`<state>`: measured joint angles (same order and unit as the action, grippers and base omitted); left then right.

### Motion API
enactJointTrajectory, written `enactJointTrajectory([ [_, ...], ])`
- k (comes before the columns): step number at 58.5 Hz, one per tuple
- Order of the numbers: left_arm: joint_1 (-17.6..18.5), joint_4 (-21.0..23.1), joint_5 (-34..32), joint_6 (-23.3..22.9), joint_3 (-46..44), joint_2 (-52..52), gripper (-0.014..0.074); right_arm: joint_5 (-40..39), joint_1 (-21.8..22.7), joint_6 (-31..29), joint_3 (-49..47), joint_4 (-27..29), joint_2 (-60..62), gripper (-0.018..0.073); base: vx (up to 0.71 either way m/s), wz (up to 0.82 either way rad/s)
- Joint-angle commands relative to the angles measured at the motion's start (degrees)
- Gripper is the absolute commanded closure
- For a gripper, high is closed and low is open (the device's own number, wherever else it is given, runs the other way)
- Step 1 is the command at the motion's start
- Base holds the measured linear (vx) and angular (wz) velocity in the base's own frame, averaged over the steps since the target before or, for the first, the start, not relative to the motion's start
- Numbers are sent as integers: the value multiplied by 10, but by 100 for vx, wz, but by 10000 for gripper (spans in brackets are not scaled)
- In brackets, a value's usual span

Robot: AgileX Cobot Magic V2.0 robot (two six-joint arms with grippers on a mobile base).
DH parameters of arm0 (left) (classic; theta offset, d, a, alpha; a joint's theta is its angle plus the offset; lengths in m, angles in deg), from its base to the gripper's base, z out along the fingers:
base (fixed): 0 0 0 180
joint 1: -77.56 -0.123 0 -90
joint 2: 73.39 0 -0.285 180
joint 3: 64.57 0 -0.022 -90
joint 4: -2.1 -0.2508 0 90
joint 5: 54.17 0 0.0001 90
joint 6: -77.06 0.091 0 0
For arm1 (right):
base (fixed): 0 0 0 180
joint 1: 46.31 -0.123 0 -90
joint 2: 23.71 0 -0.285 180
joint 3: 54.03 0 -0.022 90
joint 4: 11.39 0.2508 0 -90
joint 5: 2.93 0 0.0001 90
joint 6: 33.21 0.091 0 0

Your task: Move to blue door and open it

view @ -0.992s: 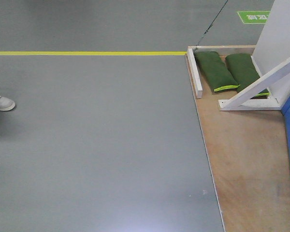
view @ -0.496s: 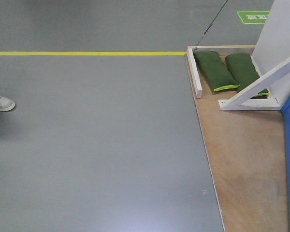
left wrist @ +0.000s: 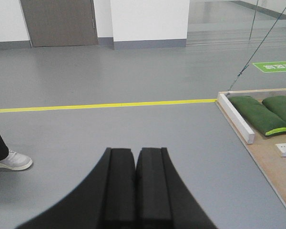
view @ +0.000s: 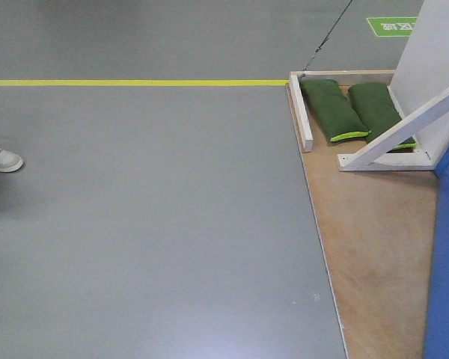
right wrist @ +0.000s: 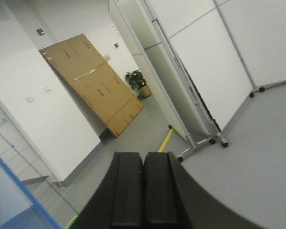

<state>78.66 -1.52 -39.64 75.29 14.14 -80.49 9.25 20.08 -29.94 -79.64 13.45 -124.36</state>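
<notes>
Since a second ago the blue door (view: 447, 254) fills more of the front view's right edge, so the door looks to be swinging open. It stands on the plywood platform (view: 374, 247), just past the white slanted brace (view: 404, 126) and green sandbags (view: 331, 108), with grey floor (view: 150, 224) off to the left. Both the left end effector (left wrist: 136, 191) and right end effector (right wrist: 143, 191) are pressed shut on nothing. Door-opening step imo. Next it needs to keep swinging the door open; no handle is visible yet.

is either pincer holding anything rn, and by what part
Nothing is held. The left pincer and the right pincer are both shut pad against pad, with nothing between. The right one is pushing the blue door open.
</notes>
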Motion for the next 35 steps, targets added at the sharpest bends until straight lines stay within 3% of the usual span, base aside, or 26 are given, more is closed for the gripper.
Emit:
enactJointTrajectory([
  [1, 2, 3, -44, -1, -15, 7, 524, -3, -42, -12, -22, 4, 56, 547, 0, 0],
  [21, 2, 3, -44, -1, -15, 7, 524, 12, -146, -12, -22, 4, 101, 547, 0, 0],
  [35, 2, 3, -44, -1, -15, 7, 524, 18, -249, -12, -22, 4, 108, 547, 0, 0],
])
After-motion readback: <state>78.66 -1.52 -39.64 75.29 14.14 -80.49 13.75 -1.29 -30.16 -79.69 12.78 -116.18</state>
